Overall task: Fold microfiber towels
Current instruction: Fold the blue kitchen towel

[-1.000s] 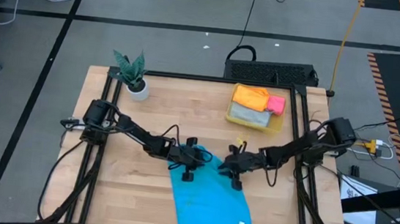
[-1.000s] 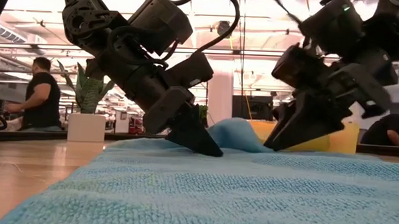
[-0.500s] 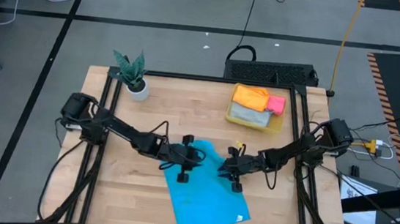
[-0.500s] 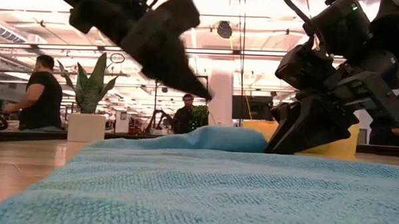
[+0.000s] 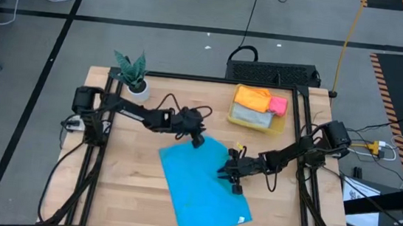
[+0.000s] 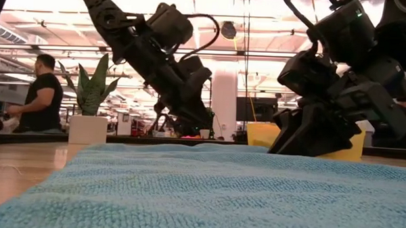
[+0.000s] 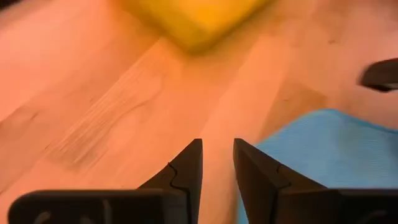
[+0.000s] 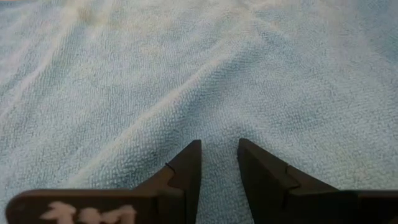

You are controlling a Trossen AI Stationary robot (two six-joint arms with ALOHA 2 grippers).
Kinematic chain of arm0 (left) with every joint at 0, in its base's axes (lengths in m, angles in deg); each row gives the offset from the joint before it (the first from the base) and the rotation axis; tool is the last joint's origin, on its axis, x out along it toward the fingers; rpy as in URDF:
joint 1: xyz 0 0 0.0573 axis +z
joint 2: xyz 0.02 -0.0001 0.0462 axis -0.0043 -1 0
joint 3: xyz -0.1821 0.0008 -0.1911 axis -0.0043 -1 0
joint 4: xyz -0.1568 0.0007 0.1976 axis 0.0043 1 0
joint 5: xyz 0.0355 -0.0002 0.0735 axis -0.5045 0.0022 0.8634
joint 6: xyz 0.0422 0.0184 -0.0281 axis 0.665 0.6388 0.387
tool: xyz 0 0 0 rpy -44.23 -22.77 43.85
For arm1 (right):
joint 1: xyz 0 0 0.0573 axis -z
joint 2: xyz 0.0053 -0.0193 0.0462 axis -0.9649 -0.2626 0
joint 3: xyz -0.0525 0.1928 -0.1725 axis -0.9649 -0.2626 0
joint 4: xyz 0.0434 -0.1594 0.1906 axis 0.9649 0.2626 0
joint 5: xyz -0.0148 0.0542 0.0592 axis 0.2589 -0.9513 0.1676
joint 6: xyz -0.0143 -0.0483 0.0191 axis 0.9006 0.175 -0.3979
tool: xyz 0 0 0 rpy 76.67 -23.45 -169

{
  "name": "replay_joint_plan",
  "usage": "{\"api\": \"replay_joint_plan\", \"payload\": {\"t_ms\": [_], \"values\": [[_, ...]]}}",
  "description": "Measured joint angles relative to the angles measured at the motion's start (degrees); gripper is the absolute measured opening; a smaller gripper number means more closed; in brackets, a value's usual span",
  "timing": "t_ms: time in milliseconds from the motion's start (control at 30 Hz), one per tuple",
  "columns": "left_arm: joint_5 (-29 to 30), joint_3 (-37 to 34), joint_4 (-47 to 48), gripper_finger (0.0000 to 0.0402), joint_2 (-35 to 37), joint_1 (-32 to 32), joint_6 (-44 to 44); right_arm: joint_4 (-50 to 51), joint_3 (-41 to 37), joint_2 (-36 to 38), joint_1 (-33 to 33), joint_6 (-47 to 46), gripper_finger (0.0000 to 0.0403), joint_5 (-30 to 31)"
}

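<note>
**Blue towel spread flat, both pincers slightly parted and empty**

Wooden slats make up the surface [image 5: 127, 187], framed by black rails, with a grey floor around it and a bright open room behind, where a person in a dark shirt [image 6: 42, 95] sits off to one side. A small potted plant [image 5: 134, 74] stands near the far left corner. Toward the far right sits a yellow bin [image 5: 278, 125] holding the orange towel [image 5: 252, 98], the pink towel [image 5: 278, 105] and a grey towel [image 5: 251, 116].

The blue towel [image 5: 202, 183] lies spread out flat near the middle of the surface, turned at a slant to its edges, with one corner reaching toward the near edge.

The left pincer [image 5: 196, 137] hangs at the towel's far corner; in its wrist view the fingers [image 7: 186, 171] stand a narrow gap apart over bare wood, with the blue cloth just beside them and nothing between them.

The right pincer [image 5: 227, 172] sits low over the towel's right edge. Its fingers [image 8: 185, 165] are likewise narrowly parted above the blue pile, holding nothing.
</note>
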Motion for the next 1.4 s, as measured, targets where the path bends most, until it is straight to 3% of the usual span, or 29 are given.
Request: {"api": "replay_joint_plan", "payload": {"t_ms": [267, 467, 833, 1033, 1267, 1400], "values": [[-6.39, 0.04, 0.29, 0.0092, -2.46, 3.46, -5.01, -0.61, -0.14, 0.66, 0.00, 0.82, 0.0097, -0.04], [-7.33, 0.03, -3.31, 0.0092, -7.84, 2.68, -7.02, -0.59, -0.14, 0.72, 0.00, 0.75, 0.0097, -0.10], [-26.40, 0.05, -12.72, 0.0093, -9.54, -1.54, -4.54, -0.30, -0.14, 0.79, 0.00, 1.31, 0.0097, -0.22], [-25.86, 0.05, -12.88, 0.0092, -9.54, -7.61, 4.55, 1.81, -0.14, 3.01, 0.00, 3.55, 0.0097, -0.24], [-16.66, 0.05, -12.97, 0.0092, -9.54, -13.35, 14.02, 13.00, -0.14, 12.78, -3.24, 4.85, 0.0097, -0.08], [-14.20, 0.05, -12.97, 0.0092, -9.54, -14.70, 15.37, 12.07, -0.14, 14.53, -5.49, 6.25, 0.0100, 6.98]]}}
